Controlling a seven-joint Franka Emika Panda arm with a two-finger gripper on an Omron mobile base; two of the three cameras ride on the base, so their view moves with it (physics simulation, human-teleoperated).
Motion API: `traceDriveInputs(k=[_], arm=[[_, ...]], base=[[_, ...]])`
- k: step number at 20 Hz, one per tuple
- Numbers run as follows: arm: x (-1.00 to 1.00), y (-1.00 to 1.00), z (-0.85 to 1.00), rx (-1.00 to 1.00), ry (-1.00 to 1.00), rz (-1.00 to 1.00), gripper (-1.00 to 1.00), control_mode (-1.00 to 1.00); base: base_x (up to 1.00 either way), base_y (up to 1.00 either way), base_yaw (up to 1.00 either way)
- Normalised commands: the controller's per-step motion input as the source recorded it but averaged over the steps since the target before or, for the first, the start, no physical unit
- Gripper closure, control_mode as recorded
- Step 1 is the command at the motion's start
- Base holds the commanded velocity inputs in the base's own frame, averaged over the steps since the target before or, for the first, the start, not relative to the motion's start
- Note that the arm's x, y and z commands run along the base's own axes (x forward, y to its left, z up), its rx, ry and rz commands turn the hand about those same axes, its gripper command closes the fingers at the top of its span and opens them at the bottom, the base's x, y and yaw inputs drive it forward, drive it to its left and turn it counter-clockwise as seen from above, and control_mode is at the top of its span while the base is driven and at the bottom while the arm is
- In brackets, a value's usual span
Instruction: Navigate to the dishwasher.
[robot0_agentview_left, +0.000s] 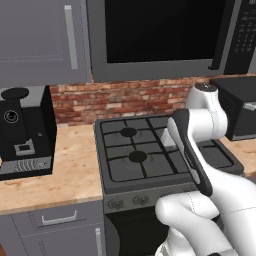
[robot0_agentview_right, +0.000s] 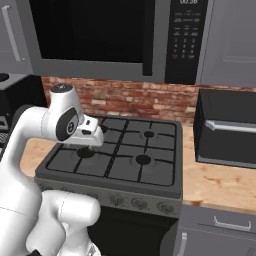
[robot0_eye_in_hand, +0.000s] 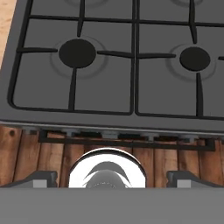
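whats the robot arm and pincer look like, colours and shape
The arm is glossy white with rounded, tube-like links and dark grey to black joint bands, plus a grey cap on the top joint. The pincer has two small dark grey finger tips. No cables are visible; a small logo marks a dark joint cap.

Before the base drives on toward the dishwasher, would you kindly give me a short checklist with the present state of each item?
1. Dishwasher front in sight: not ok; ahead is the gas stove with knobs, no grey front with a long horizontal bar handle.
2. Arm folded over the base, not reaching out: ok; the gripper hangs near the stove's front edge.
3. Gripper empty: ok; nothing sits between the fingertips in the hand view.
4. Gripper open or shut: open; the tips stand wide apart.
5. Coffee machine and toaster oven away from the arm: ok; both stand well aside on the wooden counter.
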Motion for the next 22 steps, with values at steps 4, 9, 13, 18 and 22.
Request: traceDriveInputs(k=[4,9,13,18,22], arm=[[-0.08,0.0,-0.06,0.0,0.0,0.0,-1.0,-1.0],[-0.08,0.0,-0.05,0.0,0.0,0.0,-1.0,1.0],[0.0,0.0,0.0,0.0,0.0,0.0,-1.0,1.0],[0.0,0.0,0.0,0.0,0.0,0.0,-1.0,1.0],[0.0,0.0,0.0,0.0,0.0,0.0,-1.0,1.0]], base=[[0.0,0.0,0.0],[-0.11,0.0,0.0],[-0.52,0.0,0.0],[-0.9,-0.06,-0.04],[-0.84,-0.29,-0.34]])
